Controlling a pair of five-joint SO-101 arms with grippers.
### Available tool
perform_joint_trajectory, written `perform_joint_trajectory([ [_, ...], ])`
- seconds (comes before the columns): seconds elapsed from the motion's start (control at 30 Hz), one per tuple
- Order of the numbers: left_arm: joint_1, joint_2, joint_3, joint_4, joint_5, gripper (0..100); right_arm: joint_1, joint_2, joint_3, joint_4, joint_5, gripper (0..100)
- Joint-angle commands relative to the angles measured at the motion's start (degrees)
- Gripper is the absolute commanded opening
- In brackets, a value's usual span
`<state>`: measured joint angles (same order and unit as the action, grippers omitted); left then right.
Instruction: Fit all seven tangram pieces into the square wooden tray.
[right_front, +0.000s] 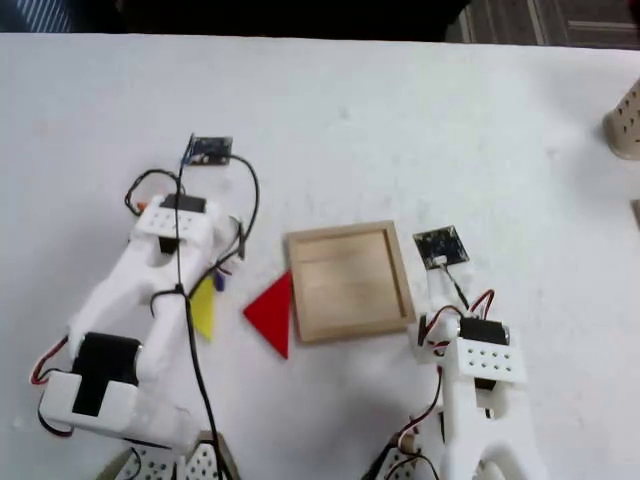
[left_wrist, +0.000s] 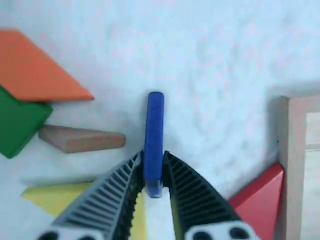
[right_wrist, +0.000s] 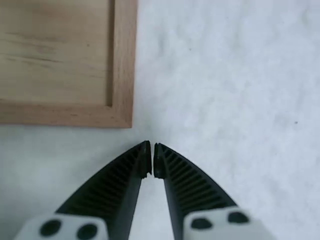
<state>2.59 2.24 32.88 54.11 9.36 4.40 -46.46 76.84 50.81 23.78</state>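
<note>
Looking down over the white table (right_front: 400, 120), we find the square wooden tray (right_front: 400, 275) lying flat near the middle, between the two arms. Our left end effector (left_wrist: 153, 162) is clamped on the blue piece (left_wrist: 155, 130), which stands on edge between the ribbed fingers (left_wrist: 117, 192), its long side reaching out past the fingertips. Beneath those fingers lies the yellow piece (left_wrist: 47, 197), flat on the table. The red triangle (left_wrist: 257, 197) lies flat as well, one edge right against the tray's outer wall on the side facing the left arm (right_front: 150, 290). Farther from the tray, the left wrist view shows three more pieces on the table: an orange piece (left_wrist: 35, 67), a green piece (left_wrist: 17, 122) touching it, and a plain wooden triangle (left_wrist: 80, 140) just beside the green one. Every piece we can see sits outside the tray. On the tray's other side stands the right arm (right_front: 485, 380). Our right end effector (right_wrist: 151, 160) has its jaws pressed together with nothing between them, and it hangs over bare table near one corner of the tray, apart from the rim. At the table's far right edge stands a pale object with holes (right_front: 625, 125), well apart from the tray and the pieces.
</note>
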Motion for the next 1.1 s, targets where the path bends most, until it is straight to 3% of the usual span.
perform_joint_trajectory([
  [0.0, -0.1, -0.4, -0.1, -1.3, -0.5, 2, -0.4, -1.4, -0.3, -0.5, 0.6, 1.8],
  [0.23, 1.4, -3.0, -2.4, 4.9, -0.4, 2, 0.0, -1.5, -0.4, -0.5, 0.6, 1.8],
  [0.43, 10.2, -13.5, -2.0, 10.5, -0.4, 2, 5.1, -1.5, -1.7, -0.5, 0.4, 1.8],
  [0.77, 23.1, -21.5, 0.1, 3.7, -0.2, 2, 5.6, -1.5, -1.7, -0.4, 0.5, 1.8],
  [1.07, 28.4, -21.3, 0.5, -3.1, -0.1, 2, 5.6, -1.5, -1.6, -0.4, 0.5, 1.8],
])
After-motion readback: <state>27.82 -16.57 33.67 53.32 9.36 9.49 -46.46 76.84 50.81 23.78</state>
